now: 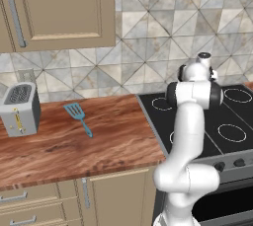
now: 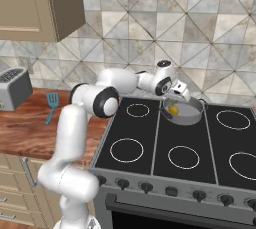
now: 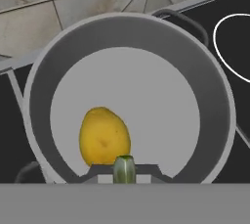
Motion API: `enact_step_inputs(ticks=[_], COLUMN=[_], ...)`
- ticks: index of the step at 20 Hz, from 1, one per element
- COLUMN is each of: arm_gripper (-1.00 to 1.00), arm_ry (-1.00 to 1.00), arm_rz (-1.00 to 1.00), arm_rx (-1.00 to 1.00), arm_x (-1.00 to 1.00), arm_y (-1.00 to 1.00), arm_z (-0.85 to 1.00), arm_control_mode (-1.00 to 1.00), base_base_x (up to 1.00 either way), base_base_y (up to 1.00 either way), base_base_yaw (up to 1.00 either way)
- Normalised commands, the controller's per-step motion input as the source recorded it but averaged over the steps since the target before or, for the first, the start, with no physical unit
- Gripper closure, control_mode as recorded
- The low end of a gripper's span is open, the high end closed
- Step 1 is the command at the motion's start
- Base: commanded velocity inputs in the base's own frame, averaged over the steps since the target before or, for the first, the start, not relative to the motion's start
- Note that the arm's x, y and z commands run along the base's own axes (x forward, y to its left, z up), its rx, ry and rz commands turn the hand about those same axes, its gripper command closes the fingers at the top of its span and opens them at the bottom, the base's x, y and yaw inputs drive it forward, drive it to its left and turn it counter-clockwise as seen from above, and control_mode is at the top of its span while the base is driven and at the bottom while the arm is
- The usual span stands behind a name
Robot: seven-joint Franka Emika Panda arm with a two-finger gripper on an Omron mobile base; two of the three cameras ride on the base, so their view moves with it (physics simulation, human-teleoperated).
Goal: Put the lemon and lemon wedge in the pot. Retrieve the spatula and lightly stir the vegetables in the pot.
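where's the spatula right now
The spatula lies flat on the wooden counter, between the toaster on its left and the stove on its right; the right base view shows it at far left.

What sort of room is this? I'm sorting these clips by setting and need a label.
A rendered home kitchen, most likely. A black stove with burner rings and knobs carries a grey pot, a toaster and blue spatula sit on the wooden counter, and cabinets hang against a tiled wall.

lemon (image 3: 104, 136) in pot (image 3: 39, 96), wedge (image 3: 124, 168) above, spatula (image 1: 77, 115) on counter
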Motion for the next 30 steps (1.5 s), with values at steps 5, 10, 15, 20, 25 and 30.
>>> enact_step_inputs(ticks=[5,10,15,20,25,30], arm_gripper=[1.00,-1.00,-1.00,-1.00,-1.00,-1.00], arm_ry=[0.00,0.00,0.00,0.00,0.00,-0.01], arm_rz=[0.00,0.00,0.00,0.00,-0.01,0.00], arm_rx=[0.07,0.03,0.02,0.04,0.00,0.00], arm_x=[0.07,0.08,0.02,0.04,-0.54,-0.75], arm_y=[-0.42,-0.13,0.00,0.06,0.33,0.81], arm_z=[-0.28,-0.21,-0.12,0.22,0.23,-0.04], arm_control_mode=[-1.00,-1.00,-1.00,-1.00,-1.00,-1.00], base_base_x=[0.00,0.00,0.00,0.00,0.00,0.00], base_base_y=[0.00,0.00,0.00,0.00,0.00,0.00], base_base_yaw=[0.00,0.00,0.00,0.00,0.00,0.00])
